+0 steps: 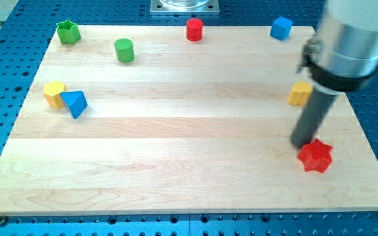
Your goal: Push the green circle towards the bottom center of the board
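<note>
Resting on the wooden worktop [176, 164], my tip [302, 144] stands just beside the red star [315, 156] at the view's lower right, holding nothing. A yellow block [300, 94] sits near behind the rod. Well apart, the green circle [124, 50] stands at the view's upper left, near the green star [67, 31].

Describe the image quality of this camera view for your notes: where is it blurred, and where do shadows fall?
In the camera view, the arm's large grey housing at the view's top right is soft and out of focus; the blocks are fairly sharp. Lighting is even and bright, with only faint shadows, such as beside the green circle. My tip touches or nearly touches the red star. The wooden board shows no strong glare.
</note>
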Controlling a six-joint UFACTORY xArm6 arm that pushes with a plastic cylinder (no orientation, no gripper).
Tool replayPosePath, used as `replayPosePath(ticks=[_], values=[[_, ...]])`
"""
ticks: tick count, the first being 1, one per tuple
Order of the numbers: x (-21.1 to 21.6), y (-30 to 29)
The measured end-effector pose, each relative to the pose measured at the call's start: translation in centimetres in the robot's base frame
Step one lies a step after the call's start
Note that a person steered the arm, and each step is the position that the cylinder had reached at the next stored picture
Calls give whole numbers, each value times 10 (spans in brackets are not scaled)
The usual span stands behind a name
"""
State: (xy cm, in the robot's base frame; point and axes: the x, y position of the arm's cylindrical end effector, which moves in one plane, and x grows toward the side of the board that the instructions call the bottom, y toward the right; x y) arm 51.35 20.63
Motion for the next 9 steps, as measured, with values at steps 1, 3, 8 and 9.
replayPosePath(ticks=[1,3,8,9], values=[[8,3],[-1,-49],[-242,-216],[-271,-287]])
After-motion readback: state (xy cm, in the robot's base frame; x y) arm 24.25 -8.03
